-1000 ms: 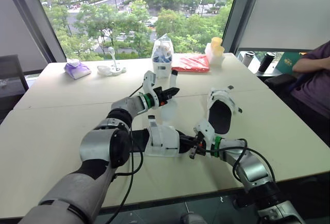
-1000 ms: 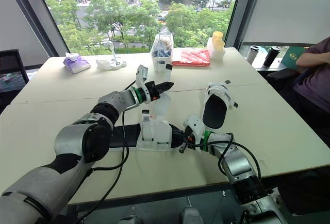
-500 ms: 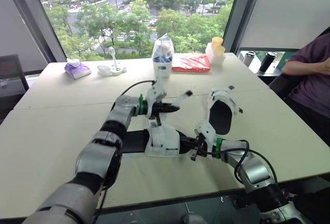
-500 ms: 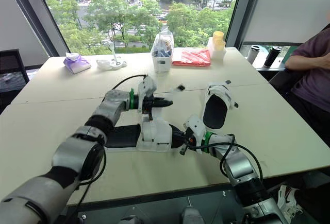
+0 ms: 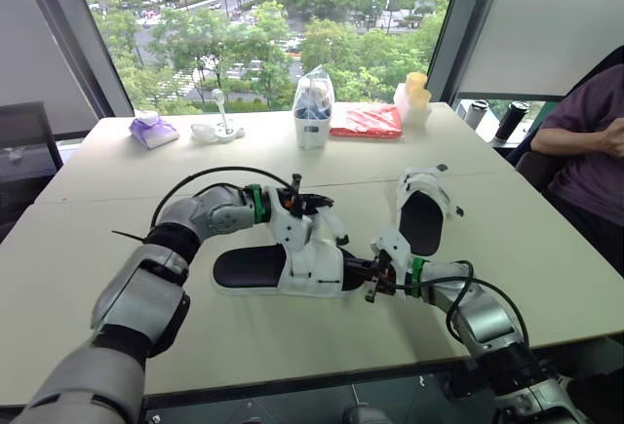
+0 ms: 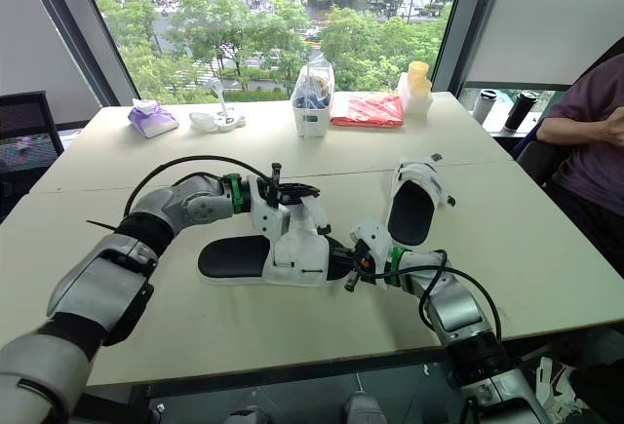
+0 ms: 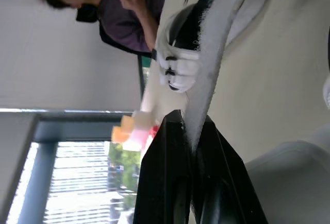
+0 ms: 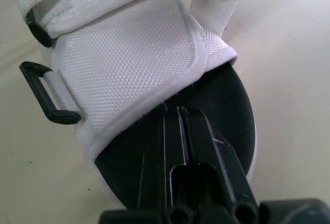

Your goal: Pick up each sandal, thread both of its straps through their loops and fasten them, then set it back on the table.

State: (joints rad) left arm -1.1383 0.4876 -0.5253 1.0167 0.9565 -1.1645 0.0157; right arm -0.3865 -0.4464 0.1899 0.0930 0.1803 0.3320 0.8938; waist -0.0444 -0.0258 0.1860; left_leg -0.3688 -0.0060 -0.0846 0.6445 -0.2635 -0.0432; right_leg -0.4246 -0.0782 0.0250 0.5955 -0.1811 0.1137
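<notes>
The robot's left arm reaches forward over the counter [image 5: 78, 219] and bends inward at the elbow. Its wrist is turned so that the left gripper [image 5: 310, 202] hangs just above the near sandal [image 5: 297, 268]. The fingers [image 7: 165, 183] are clamped tight on a white strap [image 7: 216, 44], a fuzzy band that rises from the sandal's upper and is pinched right at the fingertips.

The near sandal lies flat on the counter directly below those fingers. Its black heel end points back toward the left forearm and its toe end toward the other arm.

The right arm lies low, forearm close to the counter and elbow out to the side, with the right gripper [image 5: 363, 274] aimed at the sandal's toe. Its fingers [image 8: 165, 147] are drawn together with barely a slit between them. The tips press on the hem of the white upper where it meets the black insole. A black plastic loop [image 8: 49, 98] sticks out from the upper's side, a little off from these fingers.

Just beyond the right fingers the second sandal [image 5: 421, 212] rests on the counter, apart from both grippers. Well beyond the left fingers, near the window, stand a purple pouch [image 5: 154, 130], a clear bag [image 5: 312, 110], a red packet [image 5: 366, 120] and yellow cups [image 5: 415, 93]. A person [image 5: 585, 151] in a dark purple top sits at the counter's right end.
</notes>
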